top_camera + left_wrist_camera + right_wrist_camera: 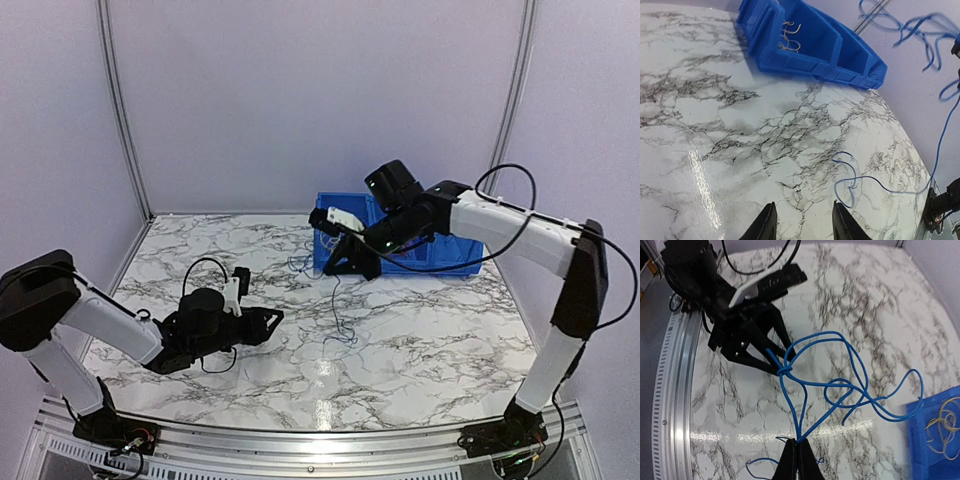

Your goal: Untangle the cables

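Progress partial: thin dark blue wire part-lifted off marble-patterned bench, small tight knot not yet undone.
Pinched in clamped right pincer near blue plastic bin, tail trailing on bench. Pale yellow-white wire coils lying inside bin, seemingly sorted out. Left pincer part open, empty, low beside trailing loop. Probably left to do: loosening knot.

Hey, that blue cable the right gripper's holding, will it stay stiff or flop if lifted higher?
Probably floppy: the blue cable trails in loose loops from the right gripper. Likely very light, being so thin. The knot may tighten if pulled.
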Controlling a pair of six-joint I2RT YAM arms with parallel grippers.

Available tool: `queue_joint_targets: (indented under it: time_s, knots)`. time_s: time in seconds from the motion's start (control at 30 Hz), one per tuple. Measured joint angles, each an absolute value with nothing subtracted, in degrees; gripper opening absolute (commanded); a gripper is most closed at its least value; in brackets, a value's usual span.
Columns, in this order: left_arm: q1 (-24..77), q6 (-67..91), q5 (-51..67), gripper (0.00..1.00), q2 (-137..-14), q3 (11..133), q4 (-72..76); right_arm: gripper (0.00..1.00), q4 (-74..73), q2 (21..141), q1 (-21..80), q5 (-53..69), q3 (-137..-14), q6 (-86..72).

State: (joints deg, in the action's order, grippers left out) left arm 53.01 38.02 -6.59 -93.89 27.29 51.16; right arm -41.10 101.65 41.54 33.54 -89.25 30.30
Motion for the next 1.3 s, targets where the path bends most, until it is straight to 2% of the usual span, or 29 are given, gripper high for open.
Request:
queue_joint_targets:
  time_s: [0.13, 0.3, 0.53, 0.73, 0.9, 1.03, 1.07, 1.1, 1.2, 1.3]
  knots:
    - [53.8, 33.3, -6.0, 0.49, -86.4, 24.6, 52.2, 0.0, -39.7, 93.7, 41.5, 34.4, -89.2, 30.8]
    - [55.1, 31.2, -5.4, 0.6, -78.0, 23.2, 53.8, 0.0, -37.3, 91.6, 41.5, 35.1, -85.2, 31.1]
    - [55.0, 41.8, -1.3, 0.6, -79.9, 27.4, 55.7, 0.0, -35.3, 91.9, 41.7, 35.2, -77.7, 31.1]
    - [54.6, 52.8, 4.8, 0.47, -88.1, 33.4, 57.1, 0.0, -32.8, 88.7, 42.6, 34.4, -73.6, 32.0]
    - [54.2, 58.3, 10.1, 0.31, -93.5, 38.3, 57.6, 0.0, -31.2, 85.2, 43.3, 33.3, -70.5, 33.6]
    - [53.9, 60.9, 12.6, 0.07, -96.3, 40.9, 58.7, 0.0, -30.3, 83.1, 43.6, 32.2, -68.0, 35.0]
    - [53.8, 61.2, 12.9, 0.03, -96.6, 41.0, 59.2, 0.04, -30.1, 82.7, 43.7, 32.0, -67.3, 35.4]
    - [53.7, 61.5, 13.0, 0.0, -96.8, 41.0, 59.6, 0.14, -29.9, 82.2, 43.7, 31.9, -66.4, 35.7]
    - [53.6, 60.7, 13.5, 0.0, -97.1, 40.9, 61.5, 0.4, -29.5, 81.6, 43.9, 31.8, -64.5, 36.0]
    - [53.6, 58.4, 13.7, 0.0, -97.1, 40.3, 64.1, 0.52, -28.5, 81.4, 43.4, 31.8, -62.8, 34.7]
